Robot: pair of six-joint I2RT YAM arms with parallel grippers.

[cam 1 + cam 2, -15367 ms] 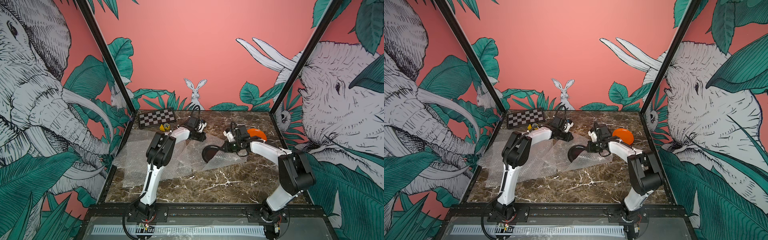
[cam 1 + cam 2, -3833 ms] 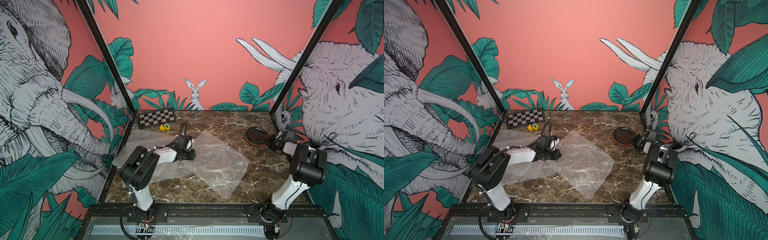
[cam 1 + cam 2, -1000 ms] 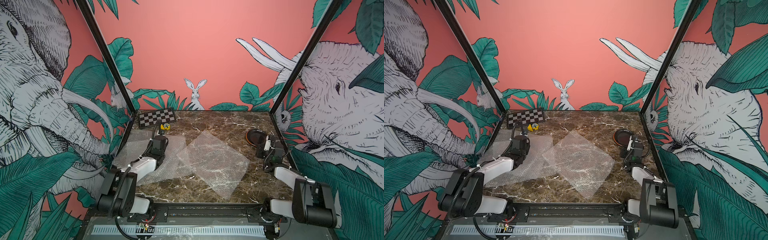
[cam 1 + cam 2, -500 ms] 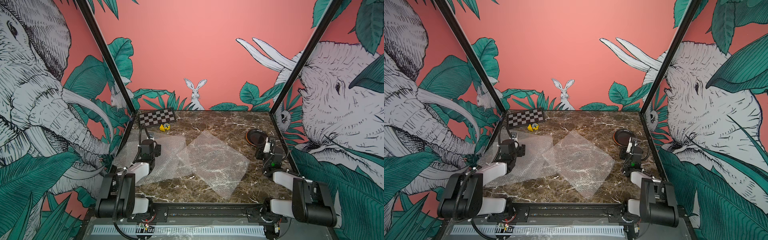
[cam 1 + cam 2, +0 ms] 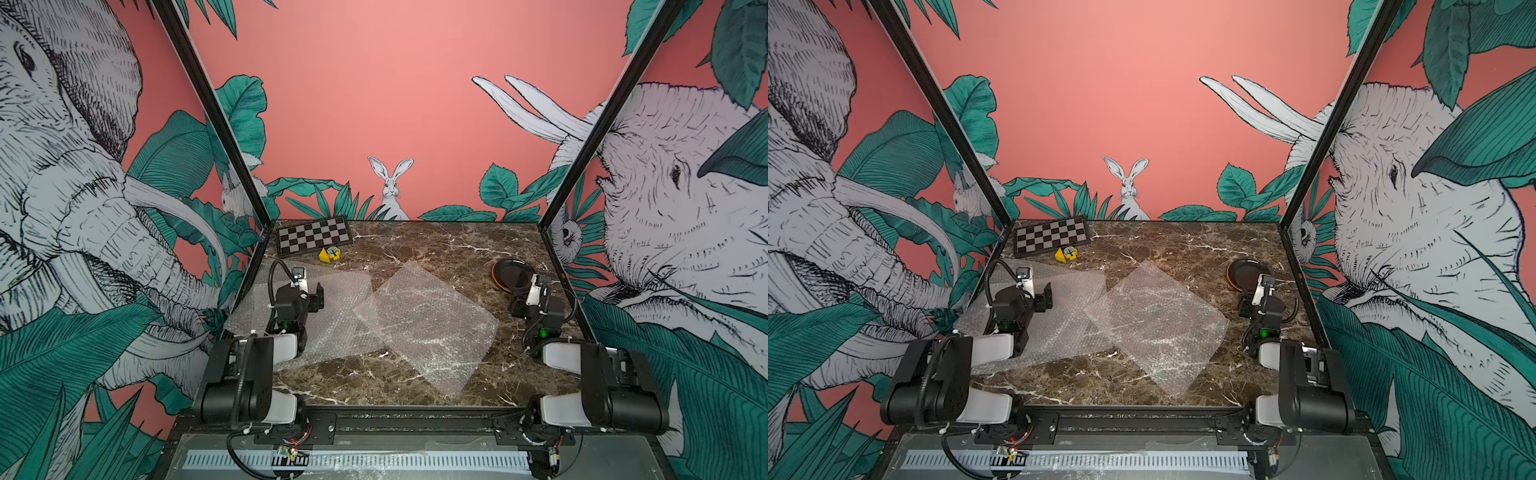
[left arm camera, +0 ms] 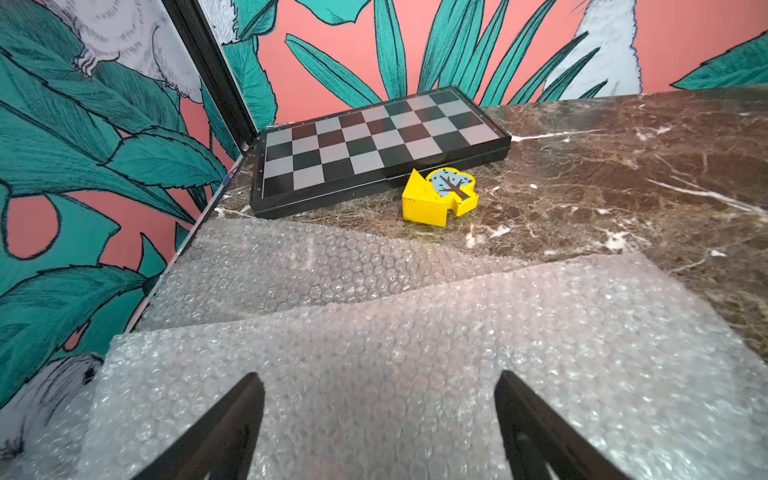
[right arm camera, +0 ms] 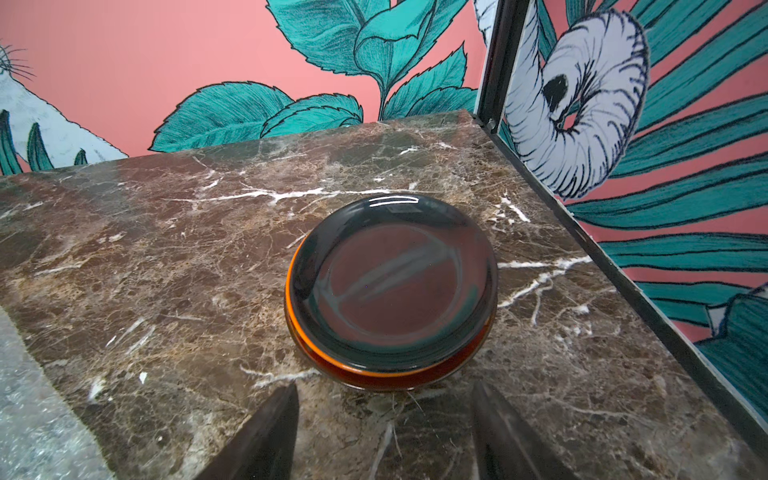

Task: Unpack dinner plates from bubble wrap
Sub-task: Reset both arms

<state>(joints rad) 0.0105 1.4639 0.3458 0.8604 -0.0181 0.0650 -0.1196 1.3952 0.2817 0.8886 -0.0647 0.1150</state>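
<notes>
The dinner plates (image 7: pixel 392 291) lie stacked (black uppermost) at the far right of the table (image 7: pixel 166 257), directly ahead of the nearer right gripper (image 7: pixel 384 386), whose jaws stand apart and empty. The left gripper (image 6: pixel 379 374), likewise spread and empty, is positioned over the flat bubble wrap (image 6: pixel 374 316).

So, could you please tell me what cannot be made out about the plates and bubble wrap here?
- Bottom plate: only a dark reddish edge shows in the right wrist view. The orange plate and black plate cover its face.
- Orange plate: only its rim shows, under the black plate.
- Bubble wrap: in both top views the left arm hides part of the overlapping sheets.
</notes>
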